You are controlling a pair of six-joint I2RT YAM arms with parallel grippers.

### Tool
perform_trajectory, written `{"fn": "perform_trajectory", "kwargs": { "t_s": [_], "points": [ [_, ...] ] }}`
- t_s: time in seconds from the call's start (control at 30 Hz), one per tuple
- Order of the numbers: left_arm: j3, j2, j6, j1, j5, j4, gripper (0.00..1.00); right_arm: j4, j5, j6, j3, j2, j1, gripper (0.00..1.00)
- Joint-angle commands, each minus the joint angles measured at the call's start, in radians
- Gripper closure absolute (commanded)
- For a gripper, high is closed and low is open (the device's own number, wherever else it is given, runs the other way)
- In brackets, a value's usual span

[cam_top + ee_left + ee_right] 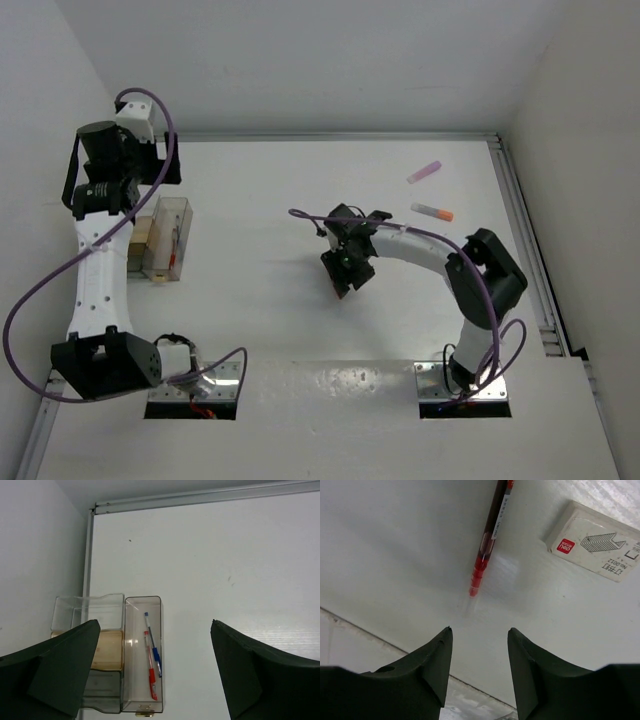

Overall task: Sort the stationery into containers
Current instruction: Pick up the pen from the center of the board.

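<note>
- Edges: walls close in the bench [260, 200] at 9, 12 and 3 o'clock. A metal rail [340, 136] runs along the far edge, and another runs down the 3 o'clock side.
- Open room: a broad stretch of bench lies between the bins [184, 236] at 9 o'clock and the right gripper [345, 285] near centre. The bins sit close to the left wall, with little room on that side.
- Left arm: it rises from its base at 7 o'clock along the left wall, with the wrist at 10 to 11 o'clock, above and beyond the bins.
- Left gripper [154, 622]: the jaws are spread wide, hold nothing and stand well above the bins [127, 645].
- Right arm: from its base at 5 o'clock the elbow folds out toward 3 o'clock and the forearm reaches back toward centre, the gripper pointing down.
- Right gripper [480, 630]: the jaws are parted, hold nothing and hang low over the bench.
- Red pen [490, 535]: it lies flat on the bench at 12 o'clock from the right gripper, its red end nearest the fingers and not touching them.
- Box of staples [595, 542]: a whitish block with a printed label, flat on the bench at 2 o'clock from that gripper and apart from the pen.
- Bins: clear and joined side by side. The right compartment holds a blue pen [154, 647] and a second red pen [150, 672] lying lengthwise side by side. The left one shows a tan tint.
- Pink marker [424, 172]: on the bench at 1 o'clock, near the far rail.
- White stick [432, 211] with an orange end: just nearer than the marker.
</note>
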Motion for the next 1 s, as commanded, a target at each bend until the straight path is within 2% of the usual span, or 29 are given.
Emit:
{"fn": "perform_trajectory", "kwargs": {
  "t_s": [0.0, 0.1, 0.23, 0.33, 0.43, 0.57, 0.67, 0.77, 0.8, 0.83, 0.9, 0.97],
  "points": [
    [0.019, 0.010, -0.023, -0.008, 0.048, -0.026, 0.00, 0.027, 0.075, 0.040, 0.021, 0.043, 0.026, 0.53],
    [0.004, -0.027, -0.031, -0.002, 0.089, -0.027, 0.00, 0.059, 0.113, 0.046, 0.021, 0.075, 0.047, 0.54],
    [-0.168, -0.187, -0.086, 0.001, 0.065, 0.148, 0.00, 0.082, 0.138, 0.053, 0.053, 0.121, 0.073, 0.55],
    [-0.220, -0.257, -0.133, -0.002, 0.062, 0.191, 0.00, 0.088, 0.159, 0.066, 0.075, 0.147, 0.080, 0.55],
    [-0.229, -0.257, -0.138, -0.004, 0.053, 0.166, 0.00, 0.090, 0.164, 0.064, 0.087, 0.173, 0.084, 0.56],
    [-0.214, -0.231, -0.125, -0.007, 0.031, 0.125, 0.00, 0.093, 0.190, 0.060, 0.093, 0.205, 0.083, 0.63],
    [-0.237, -0.251, -0.140, -0.004, 0.031, 0.151, 0.00, 0.095, 0.220, 0.044, 0.100, 0.227, 0.083, 0.65],
    [-0.275, -0.277, -0.187, -0.002, 0.054, 0.187, 0.00, 0.104, 0.231, 0.032, 0.101, 0.245, 0.074, 0.81],
    [-0.292, -0.286, -0.197, -0.002, 0.066, 0.191, 0.00, 0.105, 0.230, 0.026, 0.101, 0.247, 0.070, 0.92],
    [-0.298, -0.293, -0.204, -0.001, 0.103, 0.194, 0.00, 0.102, 0.223, 0.018, 0.098, 0.239, 0.070, 0.97],
    [-0.326, -0.305, -0.230, -0.002, 0.148, 0.196, 0.00, 0.098, 0.176, -0.008, 0.093, 0.212, 0.069, 1.00],
    [-0.349, -0.313, -0.273, 0.001, 0.242, 0.199, 0.00, 0.127, 0.144, -0.035, 0.063, 0.118, 0.066, 1.00]
  ]
}}
